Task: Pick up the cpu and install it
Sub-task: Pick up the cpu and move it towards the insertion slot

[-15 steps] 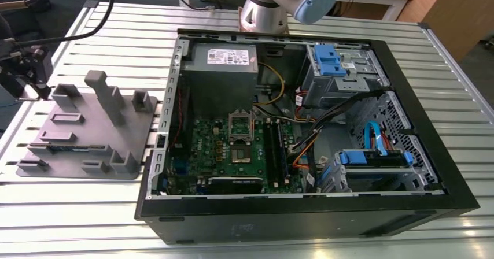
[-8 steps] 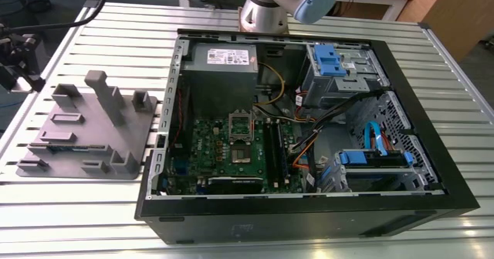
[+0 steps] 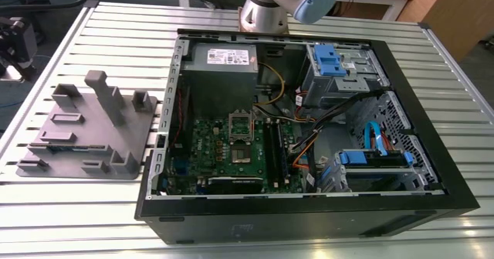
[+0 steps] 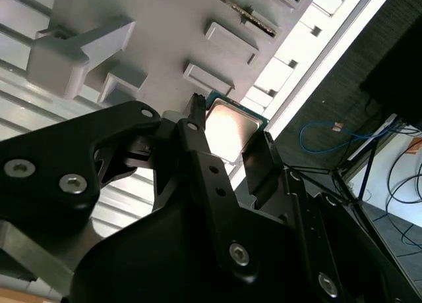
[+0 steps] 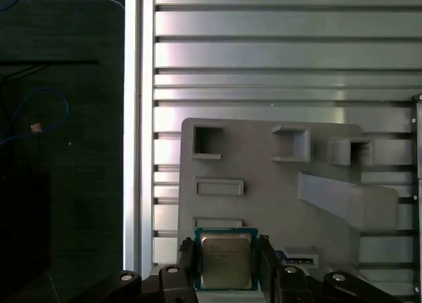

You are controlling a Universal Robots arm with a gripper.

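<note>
The cpu [image 5: 225, 262], a small square chip with a pale metal top and a green rim, sits between the two black fingers of my gripper [image 5: 226, 250], which is shut on its opposite edges. In the second wrist view the cpu [image 4: 231, 127] catches the light between the same fingers [image 4: 196, 122], with the gripper [image 4: 229, 130] held above the grey fixture plate [image 4: 165, 33]. The plate [image 5: 264, 171] lies well below the chip on the slatted table. In the exterior view the motherboard [image 3: 231, 149] lies inside the open computer case [image 3: 309, 126], with its socket [image 3: 240, 125] near the board's middle.
The grey fixture plate [image 3: 85, 129] with upright blocks stands on the slatted metal table [image 3: 115, 33] at the exterior view's left of the case. The arm's base [image 3: 266, 10] rises behind the case. Cables, blue drive cages [image 3: 332, 62] and a power supply [image 3: 224, 59] crowd the case. The table edge [image 5: 135, 118] drops to dark floor.
</note>
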